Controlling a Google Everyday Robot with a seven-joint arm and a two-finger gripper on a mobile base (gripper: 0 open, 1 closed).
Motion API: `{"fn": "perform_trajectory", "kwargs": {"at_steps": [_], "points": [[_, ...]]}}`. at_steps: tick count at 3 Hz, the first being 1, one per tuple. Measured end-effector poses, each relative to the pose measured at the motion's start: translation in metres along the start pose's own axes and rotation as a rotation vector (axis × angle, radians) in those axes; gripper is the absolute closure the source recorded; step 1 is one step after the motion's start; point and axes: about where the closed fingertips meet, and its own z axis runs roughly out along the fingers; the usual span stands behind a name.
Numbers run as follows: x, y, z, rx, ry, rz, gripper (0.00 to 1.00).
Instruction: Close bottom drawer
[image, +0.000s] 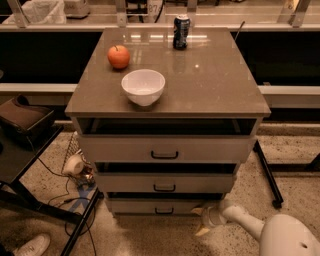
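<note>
A Google Everyday Robot's gripper (199, 221) sits low at the right end of the bottom drawer (145, 205) of a grey-beige cabinet (220, 85), its two pale fingers (197, 211) spread apart and holding nothing, the upper one at or just beside the drawer's front, though contact cannot be confirmed from this angle. The bottom drawer, lowest and narrowest of three, appears to stand a little way out, with a dark gap showing above its front and its small black bar handle (164, 211) untouched near the middle. The middle drawer (130, 183) and top drawer (120, 149) above it also show dark gaps. On the cabinet top rest an apple (119, 56), a white bowl (143, 86) and a soda can (181, 32), all well apart from the work below. To close the drawer cleanly, the push likely needs to go straight back into the cabinet; pressing from the far right corner risks skewing the drawer on its runners, so shifting toward the handle before pushing seems the safer course. The spread fingers would do well to present a flat side to the front, not a tip that could slip off its edge or dip under it. A slow, level push should also avoid jolting the cabinet and the bowl and can above.
</note>
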Motion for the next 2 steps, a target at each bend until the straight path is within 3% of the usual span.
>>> {"fn": "perform_trajectory", "kwargs": {"at_steps": [1,2], "points": [[0.025,0.019,-0.040,0.045,0.020,0.064,0.22],[0.049,0.046,-0.093,0.124,0.037,0.137,0.45]]}}
